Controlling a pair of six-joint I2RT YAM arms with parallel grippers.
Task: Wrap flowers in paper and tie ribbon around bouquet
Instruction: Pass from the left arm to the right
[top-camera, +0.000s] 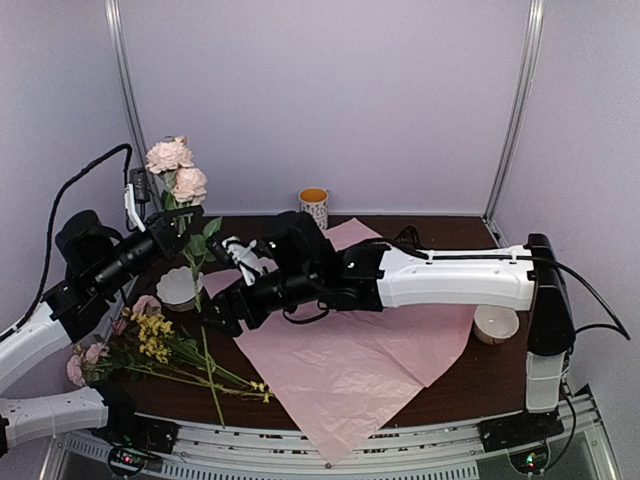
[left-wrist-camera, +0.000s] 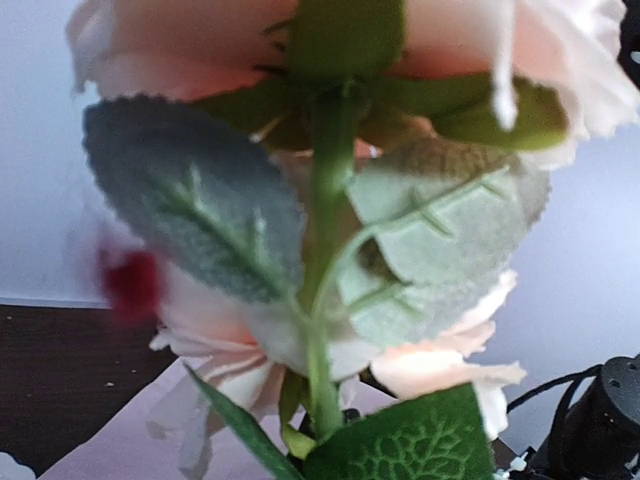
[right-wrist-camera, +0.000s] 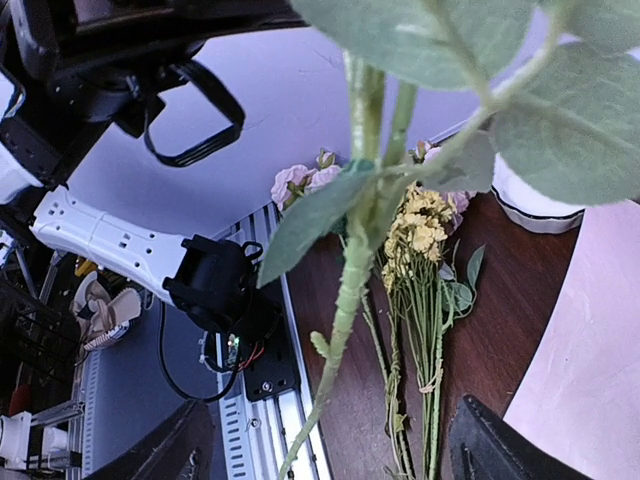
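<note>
Serrated-leaved flowers (left-wrist-camera: 325, 200), thin creased lilac paper (top-camera: 350, 370)

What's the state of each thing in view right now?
left gripper: shut on held stem
held stem: upright, blooms on top
right gripper: open, stem between its fingers
other flowers: lying on table
paper: flat, unwrapped
cup: upright

left gripper (top-camera: 182, 232) is gripping a long green stem of pale pink blooms (top-camera: 178, 170) upright at 10 o'clock | right gripper (top-camera: 215, 318) is reaching beside that stem at 9 o'clock | large lilac-pink paper sheet (top-camera: 370, 365) is lying at 6 o'clock | loose yellow-and-pink flower bunch (top-camera: 150, 345) is lying at 8 o'clock | small white bowl (top-camera: 497, 323) is sitting at 3 o'clock
</note>
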